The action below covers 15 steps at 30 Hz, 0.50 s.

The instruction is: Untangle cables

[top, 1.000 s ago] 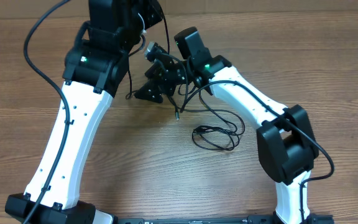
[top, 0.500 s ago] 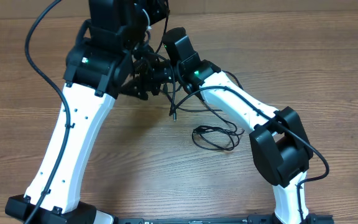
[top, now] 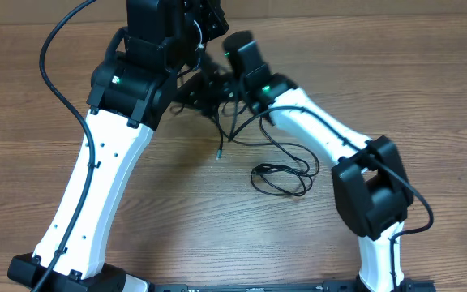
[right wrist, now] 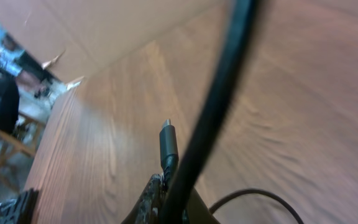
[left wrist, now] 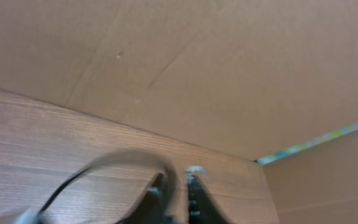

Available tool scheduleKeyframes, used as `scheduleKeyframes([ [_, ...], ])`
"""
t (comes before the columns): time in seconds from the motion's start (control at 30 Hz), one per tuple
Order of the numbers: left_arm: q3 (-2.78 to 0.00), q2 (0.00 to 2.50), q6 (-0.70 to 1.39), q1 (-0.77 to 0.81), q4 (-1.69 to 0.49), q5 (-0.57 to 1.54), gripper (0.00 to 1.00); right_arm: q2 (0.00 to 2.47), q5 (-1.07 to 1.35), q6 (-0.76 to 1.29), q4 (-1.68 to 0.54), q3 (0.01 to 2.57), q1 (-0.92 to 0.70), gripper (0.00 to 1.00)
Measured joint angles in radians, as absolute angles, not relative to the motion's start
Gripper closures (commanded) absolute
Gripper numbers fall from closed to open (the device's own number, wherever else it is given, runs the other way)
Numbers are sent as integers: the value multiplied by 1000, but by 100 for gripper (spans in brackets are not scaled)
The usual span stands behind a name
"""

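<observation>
**Count.** Two arms were recorded: the left arm and the right arm, each with one set of jaws. The cables could not be counted strand by strand. One flat loop, several loose strands and one hanging plug tip were made out from overhead. One plug was seen in the right wrist view.

**Edges and room.** The far edge of the desk was met by a cardboard wall. In the right wrist view a side edge of the desk was seen, with blurred clutter beyond it. Both wrists were crowded together near the far edge. Wide stretches of bare wood were seen on either side of the arms and in front of the loop.

**Cables.** The cords were thin, black and limp. The loop was laid on the desk between the two arms, just beside the right forearm. Strands were led from it up toward the wrists, where they were lifted off the wood. The plug tip was hung from one strand below the wrists.

**Jaws.** The right gripper was seen with its jaws closed on a cord, the plug standing out above them. The left gripper was blurred. Its jaws stood close together, but whether a cord was held cannot be told.
</observation>
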<state>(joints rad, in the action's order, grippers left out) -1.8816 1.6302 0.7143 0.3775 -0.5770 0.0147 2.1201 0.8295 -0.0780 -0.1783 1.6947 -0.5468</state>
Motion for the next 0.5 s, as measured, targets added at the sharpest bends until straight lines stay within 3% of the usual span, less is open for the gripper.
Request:
scheduleKeyframes([
  [0.23, -1886, 1630, 677, 378, -629, 91, 66, 2120, 911, -33, -99, 1694, -397, 96],
  [0.37, -1886, 1630, 641, 381, -695, 123, 50, 2120, 940, -6, -58, 1694, -331, 96],
  [0.5, -1886, 1630, 616, 388, -744, 139, 47, 2120, 951, 27, -19, 1694, -267, 96],
])
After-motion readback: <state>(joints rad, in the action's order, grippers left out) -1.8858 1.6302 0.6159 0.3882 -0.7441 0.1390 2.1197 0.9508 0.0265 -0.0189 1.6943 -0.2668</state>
